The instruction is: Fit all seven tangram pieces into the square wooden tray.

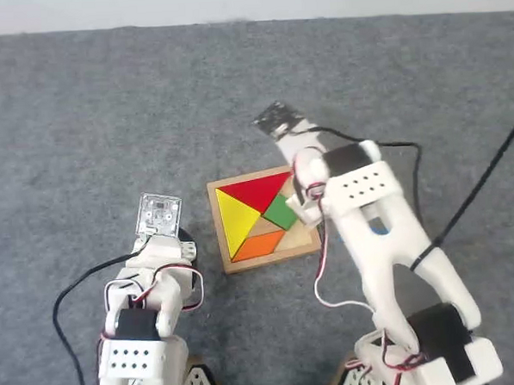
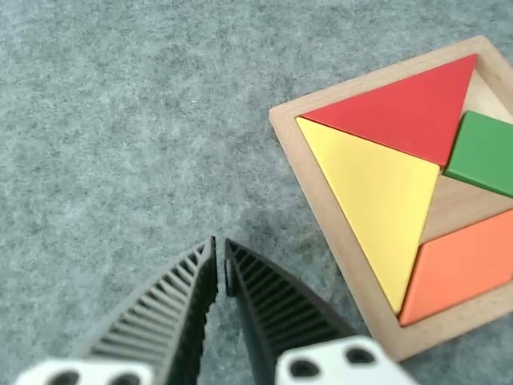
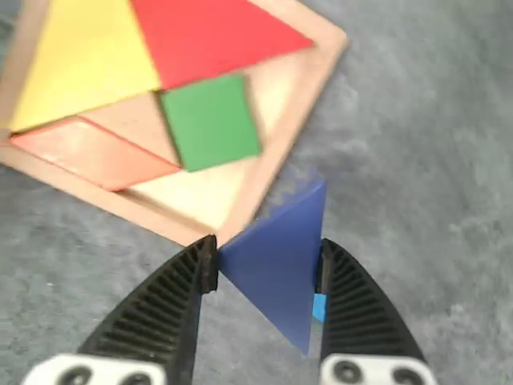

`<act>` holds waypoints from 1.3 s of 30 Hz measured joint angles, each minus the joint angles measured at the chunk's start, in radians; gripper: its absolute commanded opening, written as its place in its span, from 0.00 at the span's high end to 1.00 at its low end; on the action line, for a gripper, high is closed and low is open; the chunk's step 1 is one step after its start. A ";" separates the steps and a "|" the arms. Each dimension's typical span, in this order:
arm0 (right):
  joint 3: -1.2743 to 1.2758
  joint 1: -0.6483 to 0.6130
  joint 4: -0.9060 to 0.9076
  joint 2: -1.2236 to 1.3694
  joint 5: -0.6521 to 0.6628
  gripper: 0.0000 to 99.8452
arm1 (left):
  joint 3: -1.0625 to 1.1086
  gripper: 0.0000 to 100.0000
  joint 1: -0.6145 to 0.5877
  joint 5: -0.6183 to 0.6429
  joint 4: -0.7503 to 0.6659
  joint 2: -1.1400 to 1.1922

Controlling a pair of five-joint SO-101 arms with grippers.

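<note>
White arms (image 1: 389,237), black ribbed claws (image 2: 220,245) (image 3: 267,243) — red, black cables (image 1: 497,157)

Four pieces (image 1: 234,218) in tray (image 1: 262,262), fifth piece (image 3: 276,265) at rim.

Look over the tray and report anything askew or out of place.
Nothing stands out. The red triangle, yellow triangle, green square and orange piece lie flat inside the wooden tray. The right gripper holds a blue triangle near the tray's edge.
</note>
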 measured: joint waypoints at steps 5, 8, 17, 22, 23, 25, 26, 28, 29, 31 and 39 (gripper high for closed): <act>0.000 -0.081 0.000 0.000 0.003 0.91 | 0.000 0.98 0.000 0.000 0.000 0.000; 0.000 -0.097 0.002 0.000 -0.005 0.91 | 0.000 0.98 0.000 0.000 0.000 0.000; 0.031 -0.103 -0.012 0.000 -0.026 0.91 | 0.000 0.98 0.000 0.000 0.000 0.000; 0.092 -0.129 -0.072 0.000 0.199 0.91 | 0.000 0.98 0.000 0.000 0.000 0.000; 0.092 -0.124 -0.081 0.000 0.253 0.91 | 0.000 0.98 0.000 0.000 0.000 0.000; 0.094 -0.123 -0.091 0.008 0.358 0.91 | 0.000 0.98 0.000 0.000 0.000 0.000; 0.094 -0.126 -0.091 0.017 0.408 0.91 | 0.000 0.98 0.000 0.000 0.000 0.000; 0.094 -0.127 -0.091 0.044 0.512 0.91 | 0.000 0.98 0.000 0.000 0.000 0.000; 0.094 -0.123 -0.091 0.058 0.563 0.91 | 0.000 0.98 0.000 0.000 0.000 0.000; 0.084 -0.121 -0.091 0.089 0.674 0.91 | 0.000 0.98 0.000 0.000 0.000 0.000; 0.021 -0.123 -0.091 0.218 1.036 0.91 | 0.000 0.98 0.000 0.000 0.000 0.000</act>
